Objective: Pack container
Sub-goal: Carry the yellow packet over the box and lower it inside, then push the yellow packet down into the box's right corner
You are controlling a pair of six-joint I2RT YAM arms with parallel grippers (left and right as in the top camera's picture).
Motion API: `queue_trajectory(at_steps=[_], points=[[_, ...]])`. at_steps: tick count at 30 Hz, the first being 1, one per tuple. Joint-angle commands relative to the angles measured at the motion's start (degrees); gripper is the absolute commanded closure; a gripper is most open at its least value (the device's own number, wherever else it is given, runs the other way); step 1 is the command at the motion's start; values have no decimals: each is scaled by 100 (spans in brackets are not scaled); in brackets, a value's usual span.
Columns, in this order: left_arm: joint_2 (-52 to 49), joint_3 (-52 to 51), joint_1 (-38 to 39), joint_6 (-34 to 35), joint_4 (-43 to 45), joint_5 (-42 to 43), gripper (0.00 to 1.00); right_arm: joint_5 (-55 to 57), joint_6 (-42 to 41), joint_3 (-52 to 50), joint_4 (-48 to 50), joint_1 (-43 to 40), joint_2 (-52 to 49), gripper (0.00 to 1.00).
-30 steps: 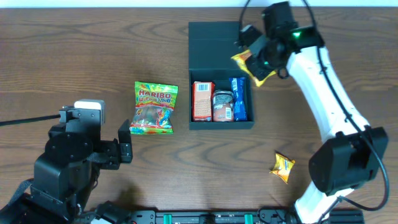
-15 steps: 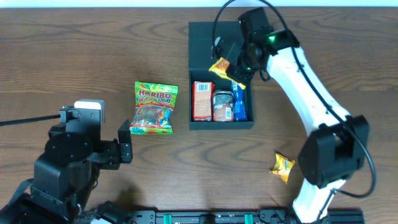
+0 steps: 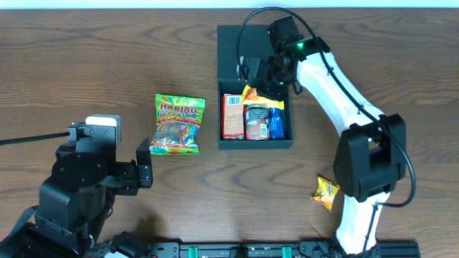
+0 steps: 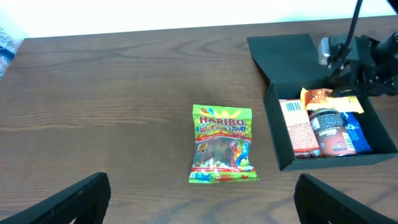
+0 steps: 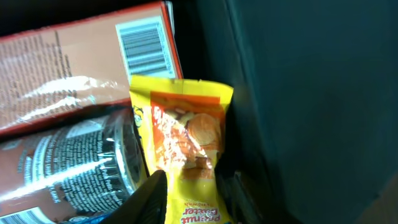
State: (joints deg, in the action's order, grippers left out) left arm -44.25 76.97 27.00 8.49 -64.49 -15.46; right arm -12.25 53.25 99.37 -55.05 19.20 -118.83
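Observation:
The container [image 3: 254, 144] is a dark teal-black box with its flap lid [image 3: 240, 50] open toward the back; it also shows in the left wrist view [image 4: 277, 134]. Inside lie an orange-red carton [image 3: 233, 116], a dark can [image 3: 256, 122] and a blue pack [image 3: 277, 123]. My right gripper [image 3: 269, 75] is shut on a yellow peanut butter snack pack [image 5: 186, 143] and holds it inside the box at the back wall, above the can. My left gripper [image 4: 199, 199] is open and empty, well left of the box.
A Haribo gummy bag [image 3: 176, 124] lies flat on the wooden table left of the box, ahead of my left gripper. A second yellow snack pack [image 3: 325, 192] lies at the front right, beside the right arm's base.
My right gripper has moved left and down with the yellow pack, from beside the box's right edge into the box. The left arm has not moved.

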Motion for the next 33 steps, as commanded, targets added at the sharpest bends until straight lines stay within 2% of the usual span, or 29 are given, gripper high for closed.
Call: queue_trajectory(at_steps=[1,5,13,16,18,20,22,26,33], points=[[2,76,-37,-101,-7,-103,5,616,-273,98,-7,22,7,67],[2,76,-37,-101,-7,-103,4,813,-459,98,-245,11,11,71],[2,76,-37,-101,-7,-103,5,221,-457,96,-254,31,9,72],[2,76,-37,-101,-7,-103,5,343,-461,98,-247,39,11,71],[2,76,-37,-101,-7,-103,5,511,-522,98,-308,39,33,66],[2,76,-37,-101,-9,-103,5,669,-566,96,-350,37,33,53],[2,76,-37,-101,-7,-103,5,691,-564,96,-341,4,31,32],[2,76,-37,-101,-7,-103,5,691,-562,94,-221,-20,31,23],[2,76,-37,-101,-7,-103,5,782,-540,-284,-17,-92,17,26]])
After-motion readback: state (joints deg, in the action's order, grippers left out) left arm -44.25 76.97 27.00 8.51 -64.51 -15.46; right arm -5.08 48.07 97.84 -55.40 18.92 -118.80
